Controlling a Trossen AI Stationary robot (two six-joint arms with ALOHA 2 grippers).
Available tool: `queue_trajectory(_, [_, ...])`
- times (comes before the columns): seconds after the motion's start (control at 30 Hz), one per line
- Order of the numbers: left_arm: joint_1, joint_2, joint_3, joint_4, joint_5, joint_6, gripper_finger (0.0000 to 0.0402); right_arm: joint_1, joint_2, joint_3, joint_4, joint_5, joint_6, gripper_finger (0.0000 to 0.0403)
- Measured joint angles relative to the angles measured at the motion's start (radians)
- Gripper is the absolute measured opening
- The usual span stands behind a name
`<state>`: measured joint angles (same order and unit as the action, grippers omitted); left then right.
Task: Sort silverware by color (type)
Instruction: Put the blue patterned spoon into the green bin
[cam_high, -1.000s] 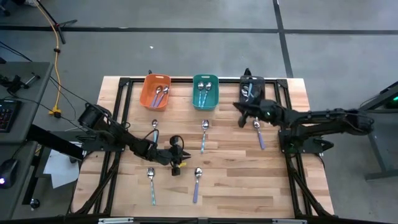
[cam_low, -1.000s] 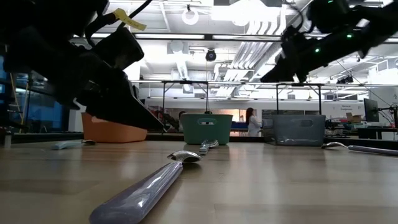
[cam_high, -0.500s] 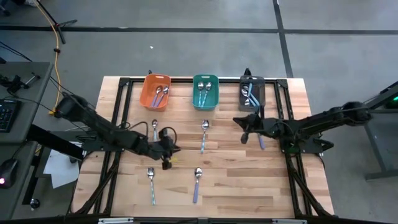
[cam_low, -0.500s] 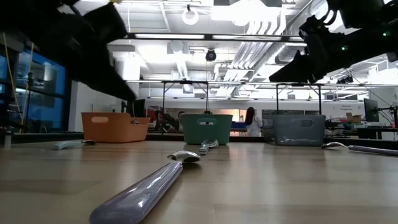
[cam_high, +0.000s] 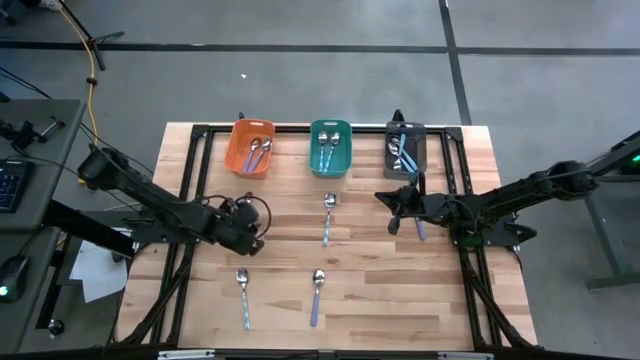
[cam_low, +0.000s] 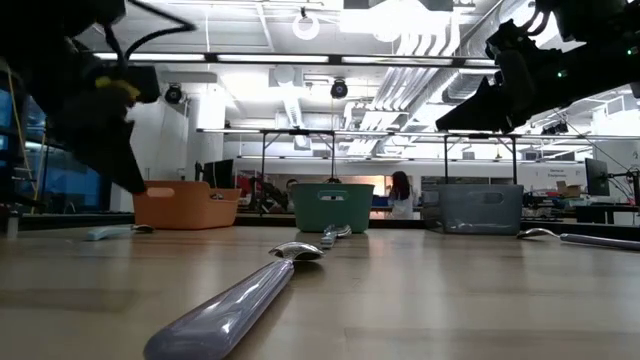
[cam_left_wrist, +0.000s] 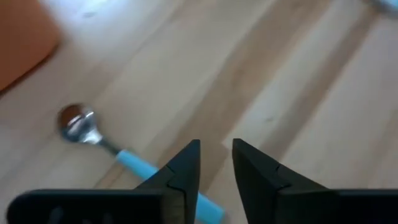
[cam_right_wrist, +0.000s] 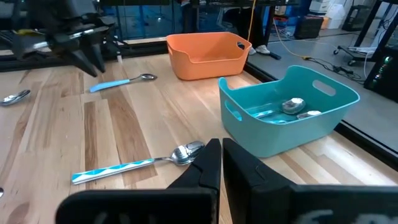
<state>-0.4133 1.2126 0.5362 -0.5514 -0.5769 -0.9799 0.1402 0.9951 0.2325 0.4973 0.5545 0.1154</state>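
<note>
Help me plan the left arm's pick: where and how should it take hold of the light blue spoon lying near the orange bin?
Grip the light blue spoon mid-handle, coming straight down from above. It lies flat on the table, so the left hand should straddle the thin straight handle crosswise; the rounded shiny bowl would likely slip.

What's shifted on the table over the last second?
The left end effector moved from table centre toward the blue-handled spoon near the orange bin. The right end effector drew back from the grey bin, near the purple-handled spoon. All spoons stayed put.
</note>
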Motion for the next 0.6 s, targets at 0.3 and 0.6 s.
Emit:
queue_trajectory(0.3, [0.001, 0.078, 0.000, -0.028, -0.021, -0.048, 0.0145, 0.000, 0.000, 0.000, 0.000, 0.000, 0.001, 0.0000])
queue_trajectory(0.6, [0.000, 0.159, 0.000, -0.020, -0.010, -0.049, 0.0154, -0.003, 0.000, 0.000, -0.001, 0.001, 0.002, 0.0000])
